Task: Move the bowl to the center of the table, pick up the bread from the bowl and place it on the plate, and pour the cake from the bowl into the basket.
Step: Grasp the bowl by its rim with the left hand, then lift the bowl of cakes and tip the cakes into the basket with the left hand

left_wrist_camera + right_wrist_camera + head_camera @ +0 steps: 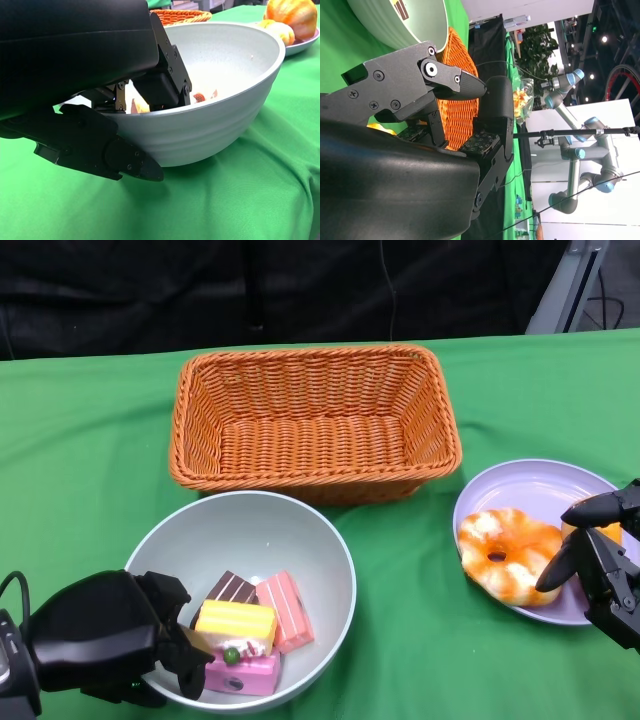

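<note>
- On the green cloth, the left hand grips the near-left rim of the bowl, fingers inside, thumb outside against its wall.
- Just beyond those fingers, the cake pieces lie in the bowl.
- The right hand hangs over the plate, fingers apart, holding nothing; the bread lies just beside its fingertips.
- The basket stands behind the bowl.

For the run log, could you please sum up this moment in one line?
left hand: grips bowl rim | right hand: open by plate | bread: on plate | cake: in bowl
</note>
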Available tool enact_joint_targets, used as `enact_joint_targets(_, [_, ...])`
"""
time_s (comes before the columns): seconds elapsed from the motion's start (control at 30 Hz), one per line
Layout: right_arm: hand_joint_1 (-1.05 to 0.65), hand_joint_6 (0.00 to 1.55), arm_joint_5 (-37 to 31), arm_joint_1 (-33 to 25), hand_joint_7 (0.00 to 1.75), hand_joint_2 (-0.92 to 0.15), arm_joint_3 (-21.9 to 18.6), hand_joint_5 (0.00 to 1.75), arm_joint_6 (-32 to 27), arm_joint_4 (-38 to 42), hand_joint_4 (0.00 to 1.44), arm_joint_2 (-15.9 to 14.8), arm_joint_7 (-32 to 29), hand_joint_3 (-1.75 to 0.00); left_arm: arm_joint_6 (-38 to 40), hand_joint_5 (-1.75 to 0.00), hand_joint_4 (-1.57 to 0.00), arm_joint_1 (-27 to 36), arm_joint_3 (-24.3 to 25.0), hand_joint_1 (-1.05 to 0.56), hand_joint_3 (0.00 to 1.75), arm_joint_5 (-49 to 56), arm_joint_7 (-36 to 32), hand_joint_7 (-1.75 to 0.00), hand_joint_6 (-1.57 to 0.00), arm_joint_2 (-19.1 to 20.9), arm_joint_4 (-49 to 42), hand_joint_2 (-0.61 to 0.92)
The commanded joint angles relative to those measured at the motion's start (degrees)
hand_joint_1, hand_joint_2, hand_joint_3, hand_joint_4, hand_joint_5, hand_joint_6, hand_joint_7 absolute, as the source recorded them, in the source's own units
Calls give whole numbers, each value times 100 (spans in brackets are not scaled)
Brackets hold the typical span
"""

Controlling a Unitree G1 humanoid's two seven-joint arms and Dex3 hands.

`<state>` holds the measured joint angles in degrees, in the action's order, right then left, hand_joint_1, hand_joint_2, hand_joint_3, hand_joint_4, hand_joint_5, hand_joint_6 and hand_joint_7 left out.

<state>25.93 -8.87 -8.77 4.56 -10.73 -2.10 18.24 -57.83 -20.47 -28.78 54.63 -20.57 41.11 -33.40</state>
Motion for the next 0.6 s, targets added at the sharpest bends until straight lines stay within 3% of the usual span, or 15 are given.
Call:
enact_joint_targets(0.03, [-18,65,53,13,121,-76,-88,158,33,-35,67,7,-36,-68,-2,-166,-63,-20,-28,-20,8,108,-91,-122,-72,73,-101,92])
enact_joint_targets(0.1, [-18,65,43,15,121,-76,-85,158,33,-36,67,3,-44,-67,-12,-166,-63,-26,-28,-20,8,116,-102,-122,-72,69,-117,92])
enact_joint_targets(0.17, [-18,66,33,15,121,-76,-84,158,29,-40,67,-1,-55,-67,-23,-161,-66,-33,-33,-20,3,112,-86,-104,-81,63,-140,91])
enact_joint_targets(0.23, [-17,65,31,11,121,-76,-83,158,22,-46,67,-2,-67,-67,-31,-166,-64,-43,-42,-20,6,110,-66,-127,-70,57,-162,92])
enact_joint_targets(0.37, [-17,65,37,13,121,-77,-80,158,51,-36,67,4,-50,-68,16,-168,-63,-35,-69,-21,6,153,-62,-130,-68,39,-151,92])
enact_joint_targets(0.43, [-18,65,40,15,121,-76,-80,159,69,-25,66,2,-31,-68,44,-162,-67,-9,-55,-20,5,138,-106,-98,-81,8,-152,92])
enact_joint_targets(0.5, [-18,65,51,16,122,-76,-82,160,62,-22,66,10,-36,-67,69,-166,-67,39,-14,-18,5,105,-250,-109,-78,-52,-187,92])
enact_joint_targets(0.53, [-18,65,57,18,121,-76,-82,160,67,-14,66,16,-33,-67,85,-171,-65,71,15,-16,4,59,-307,-134,-67,-90,-214,92])
enact_joint_targets(0.6, [-18,65,61,20,121,-76,-82,160,73,-5,66,21,-28,-67,100,-174,-64,99,37,-14,3,13,-362,-153,-59,-125,-247,92])
